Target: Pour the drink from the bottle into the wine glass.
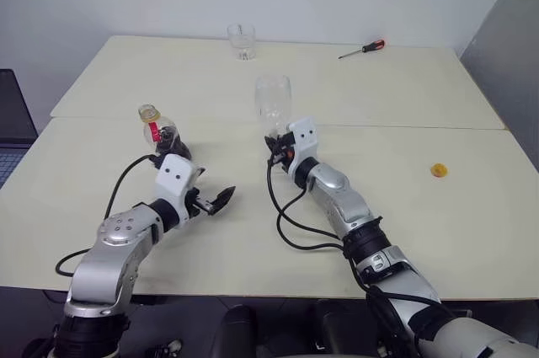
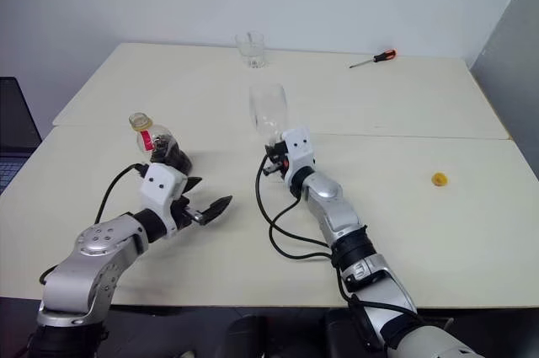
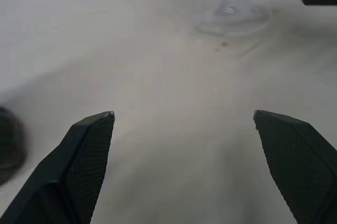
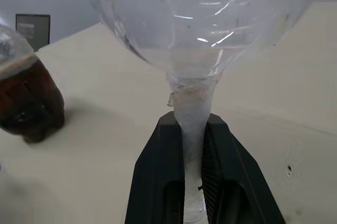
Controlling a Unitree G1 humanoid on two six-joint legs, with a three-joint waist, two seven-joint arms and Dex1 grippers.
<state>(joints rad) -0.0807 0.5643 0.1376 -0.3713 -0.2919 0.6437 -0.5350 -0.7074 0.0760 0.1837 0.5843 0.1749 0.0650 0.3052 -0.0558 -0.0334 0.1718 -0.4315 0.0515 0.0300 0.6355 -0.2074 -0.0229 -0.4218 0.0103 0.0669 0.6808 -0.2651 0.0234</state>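
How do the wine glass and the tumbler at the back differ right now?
The wine glass has a stem, and the right gripper is shut on it; the tumbler is stemless and nothing touches it. The wine glass stands mid-table near the seam, the tumbler near the far edge. The wine glass is taller than the tumbler. Both are clear, upright and look empty.

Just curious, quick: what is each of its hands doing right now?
Left gripper: open, holding nothing.
Right gripper: shut on the wine glass stem.
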